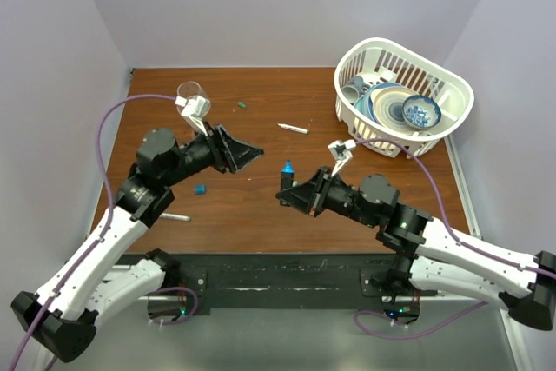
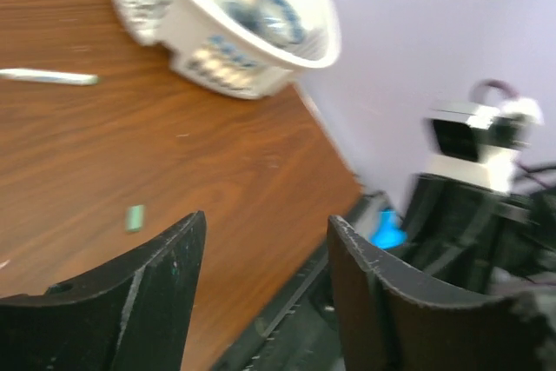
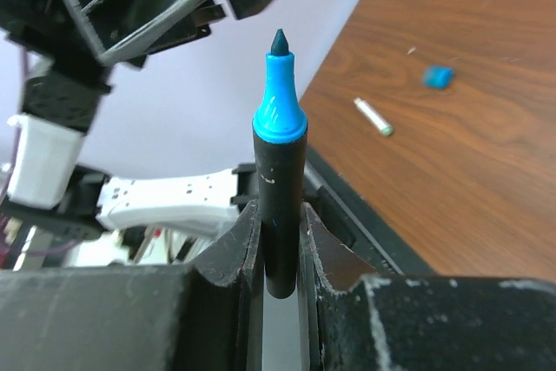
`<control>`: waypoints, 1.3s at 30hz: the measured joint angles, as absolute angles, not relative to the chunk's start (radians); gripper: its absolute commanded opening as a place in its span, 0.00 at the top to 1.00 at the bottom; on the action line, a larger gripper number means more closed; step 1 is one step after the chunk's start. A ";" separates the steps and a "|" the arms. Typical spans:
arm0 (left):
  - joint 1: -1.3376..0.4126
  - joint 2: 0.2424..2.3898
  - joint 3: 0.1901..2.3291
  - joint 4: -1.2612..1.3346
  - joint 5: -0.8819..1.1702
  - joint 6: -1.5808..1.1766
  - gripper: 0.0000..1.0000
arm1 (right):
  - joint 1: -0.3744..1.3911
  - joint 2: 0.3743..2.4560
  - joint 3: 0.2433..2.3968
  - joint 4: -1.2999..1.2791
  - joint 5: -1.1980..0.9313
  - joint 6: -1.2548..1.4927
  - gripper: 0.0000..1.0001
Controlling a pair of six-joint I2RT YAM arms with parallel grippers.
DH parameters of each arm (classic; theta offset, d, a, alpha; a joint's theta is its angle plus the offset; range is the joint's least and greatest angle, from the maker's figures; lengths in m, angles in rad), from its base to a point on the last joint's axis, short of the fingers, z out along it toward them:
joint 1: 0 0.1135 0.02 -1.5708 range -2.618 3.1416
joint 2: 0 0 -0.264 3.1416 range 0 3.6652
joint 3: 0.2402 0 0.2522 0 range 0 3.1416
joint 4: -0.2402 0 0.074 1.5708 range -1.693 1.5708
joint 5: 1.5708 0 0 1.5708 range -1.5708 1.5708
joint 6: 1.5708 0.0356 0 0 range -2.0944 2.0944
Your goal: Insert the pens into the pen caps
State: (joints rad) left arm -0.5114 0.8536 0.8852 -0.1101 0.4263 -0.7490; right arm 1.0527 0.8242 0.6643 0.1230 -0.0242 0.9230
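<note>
My right gripper (image 1: 284,192) is shut on the black marker (image 3: 280,206) and holds it upright above the table, its bright blue tip (image 3: 278,102) bare. The left gripper (image 1: 252,155) is open and empty, a little to the marker's upper left; it also shows in the left wrist view (image 2: 265,245). The blue cap (image 1: 200,188) lies on the table below the left arm and shows in the right wrist view (image 3: 439,76). One white pen (image 1: 293,129) lies mid-table, another (image 1: 176,216) near the front left. A green cap (image 1: 242,105) lies far back; a green cap (image 2: 134,217) lies near the left fingers.
A white basket (image 1: 452,119) with bowls and cups stands at the back right. A clear cup (image 1: 193,93) stands at the back left. The table's front edge and the black base rail (image 1: 278,275) run just below both grippers.
</note>
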 measured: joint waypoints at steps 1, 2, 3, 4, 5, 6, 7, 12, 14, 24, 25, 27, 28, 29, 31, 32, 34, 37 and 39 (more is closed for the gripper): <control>-0.508 0.855 0.915 -0.179 0.369 -0.715 0.46 | 1.053 0.797 0.664 0.092 0.000 0.915 1.00; -0.501 0.860 0.933 -0.228 0.332 -0.696 0.54 | 1.053 0.778 0.665 0.072 0.015 0.910 1.00; -0.488 0.875 0.950 -0.284 0.283 -0.673 0.60 | 1.053 0.756 0.669 0.040 0.037 0.901 1.00; -0.467 0.888 0.961 -0.334 0.244 -0.657 0.76 | 1.053 0.736 0.673 0.010 0.056 0.891 1.00; -0.432 0.908 0.966 -0.383 0.206 -0.637 0.88 | 1.053 0.719 0.680 -0.023 0.074 0.879 1.00; -0.398 0.931 0.967 -0.424 0.171 -0.627 1.00 | 1.053 0.703 0.688 -0.058 0.096 0.869 1.00; -0.357 0.959 0.966 -0.461 0.143 -0.615 1.00 | 1.053 0.689 0.694 -0.084 0.117 0.859 1.00; -0.207 1.089 0.880 -0.562 -0.023 -0.581 1.00 | 1.053 0.631 0.704 -0.176 0.177 0.818 1.00; -0.166 1.103 0.825 -0.573 -0.059 -0.582 1.00 | 1.053 0.615 0.708 -0.206 0.194 0.802 1.00; -0.056 1.288 0.715 -0.542 -0.135 -0.600 1.00 | 1.053 0.568 0.719 -0.278 0.260 0.765 1.00; -0.049 1.307 0.715 -0.535 -0.141 -0.609 1.00 | 1.053 0.567 0.719 -0.279 0.266 0.762 1.00; -0.039 1.335 0.714 -0.527 -0.154 -0.620 1.00 | 1.053 0.568 0.723 -0.281 0.273 0.757 1.00; -0.038 1.347 0.712 -0.520 -0.162 -0.628 1.00 | 1.053 0.570 0.725 -0.281 0.273 0.755 1.00; -0.036 1.358 0.708 -0.509 -0.166 -0.636 1.00 | 1.053 0.573 0.726 -0.280 0.273 0.752 1.00; -0.036 1.371 0.698 -0.498 -0.167 -0.645 1.00 | 1.053 0.577 0.730 -0.281 0.273 0.748 1.00; -0.035 1.374 0.692 -0.493 -0.166 -0.647 1.00 | 1.053 0.580 0.731 -0.281 0.273 0.746 1.00; -0.035 1.375 0.680 -0.483 -0.160 -0.651 1.00 | 1.053 0.582 0.731 -0.280 0.273 0.742 1.00; -0.035 1.372 0.666 -0.459 -0.150 -0.652 1.00 | 1.053 0.582 0.731 -0.280 0.273 0.737 1.00; -0.035 1.367 0.660 -0.450 -0.148 -0.653 1.00 | 1.053 0.582 0.731 -0.279 0.273 0.735 1.00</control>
